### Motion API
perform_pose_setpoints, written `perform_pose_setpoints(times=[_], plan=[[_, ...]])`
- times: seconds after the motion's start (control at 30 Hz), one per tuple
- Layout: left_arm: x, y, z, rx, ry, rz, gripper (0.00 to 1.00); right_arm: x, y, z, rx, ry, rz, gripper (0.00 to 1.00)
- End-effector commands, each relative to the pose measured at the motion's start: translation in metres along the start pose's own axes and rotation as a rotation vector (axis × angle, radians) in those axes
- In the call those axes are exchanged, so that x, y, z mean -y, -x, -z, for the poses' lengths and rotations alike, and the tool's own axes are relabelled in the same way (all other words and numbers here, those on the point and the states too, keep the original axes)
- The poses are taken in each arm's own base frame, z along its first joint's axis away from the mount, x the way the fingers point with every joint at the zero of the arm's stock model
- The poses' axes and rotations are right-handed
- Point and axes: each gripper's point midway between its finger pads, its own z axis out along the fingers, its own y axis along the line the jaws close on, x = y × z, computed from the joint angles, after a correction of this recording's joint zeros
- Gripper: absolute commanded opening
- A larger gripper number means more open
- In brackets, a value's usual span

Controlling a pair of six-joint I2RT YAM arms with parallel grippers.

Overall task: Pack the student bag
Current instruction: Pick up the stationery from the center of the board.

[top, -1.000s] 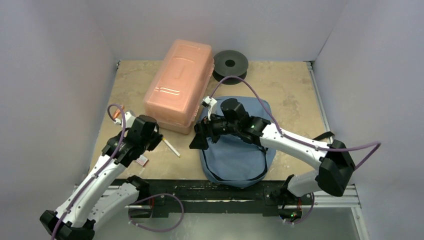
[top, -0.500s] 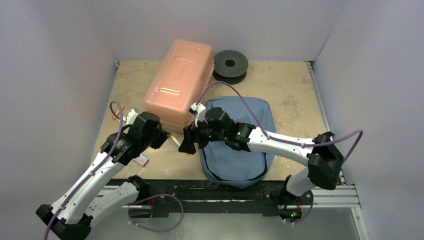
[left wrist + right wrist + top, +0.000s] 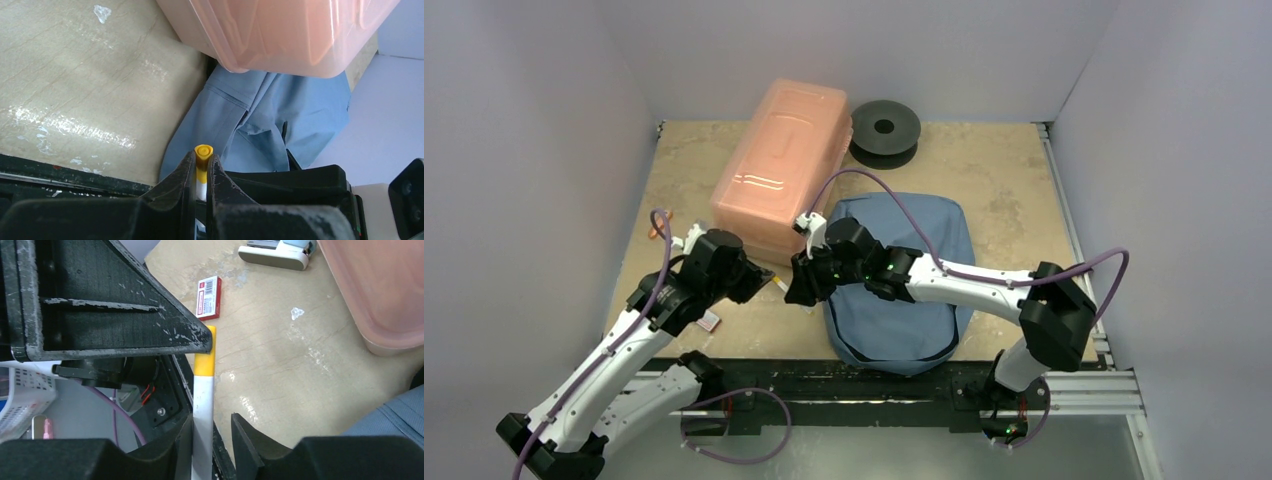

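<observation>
At the near edge of the beige stone-look table (image 3: 1004,190), left of centre, lies a small flat red packet with a barcode label (image 3: 709,320). To its right, the soft blue-grey fabric student bag (image 3: 894,325) lies flat at the near middle of the table, with the right arm reaching across it. Just left of the bag, the left gripper (image 3: 203,162) has its fingers clamped on a slim white pen with a yellow cap (image 3: 203,151), held above the table. The right gripper (image 3: 211,417) meets it from the right. Its fingers stand apart on either side of the white barrel, with a gap on one side. Just beyond them sits the rigid translucent pink plastic box (image 3: 779,170), touching the bag's far left corner. A black round spool (image 3: 885,128) lies at the far edge, right of the box.
</observation>
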Motion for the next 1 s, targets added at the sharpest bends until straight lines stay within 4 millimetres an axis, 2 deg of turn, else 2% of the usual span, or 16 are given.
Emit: perform_pose_setpoints(times=[0.0,0.07,0.13,0.17,0.2,0.23,0.27,0.3,0.37,0.43,0.57,0.67,0.83,0.97], plan=[[0.021,-0.006,0.010,-0.048,-0.088,0.008,0.00,-0.021,0.022,0.001,0.062,0.088,0.082,0.32],[0.021,-0.008,0.012,-0.060,-0.090,-0.003,0.00,-0.021,0.023,0.002,0.076,0.091,0.111,0.00],[0.024,-0.012,0.015,-0.081,-0.111,-0.021,0.00,-0.024,0.022,0.004,0.086,0.121,0.160,0.00],[0.027,-0.013,0.018,-0.096,-0.132,-0.042,0.03,-0.026,0.023,0.006,0.091,0.132,0.189,0.00],[0.029,-0.015,0.021,-0.111,-0.144,-0.069,0.21,-0.028,0.024,0.008,0.098,0.150,0.218,0.00],[0.030,-0.017,0.025,-0.128,-0.152,-0.101,0.42,-0.032,0.024,0.011,0.105,0.169,0.252,0.00],[0.031,-0.018,0.030,-0.142,-0.165,-0.150,0.54,-0.035,0.027,0.017,0.124,0.182,0.276,0.00],[0.032,-0.022,0.035,-0.173,-0.177,-0.172,0.60,-0.039,0.026,0.021,0.134,0.207,0.299,0.00],[0.030,-0.026,0.044,-0.214,-0.183,-0.214,0.64,-0.047,0.029,0.030,0.175,0.242,0.356,0.00],[0.025,-0.031,0.050,-0.256,-0.184,-0.234,0.63,-0.053,0.030,0.039,0.202,0.272,0.394,0.00],[0.018,-0.042,0.057,-0.323,-0.207,-0.263,0.49,-0.063,0.031,0.049,0.234,0.321,0.460,0.00],[0.021,-0.049,0.063,-0.365,-0.248,-0.292,0.41,-0.068,0.031,0.052,0.243,0.348,0.479,0.00],[0.028,-0.058,0.072,-0.422,-0.321,-0.341,0.38,-0.071,0.030,0.053,0.238,0.368,0.497,0.00],[0.022,-0.062,0.073,-0.451,-0.311,-0.366,0.30,-0.074,0.028,0.054,0.236,0.392,0.509,0.00]])
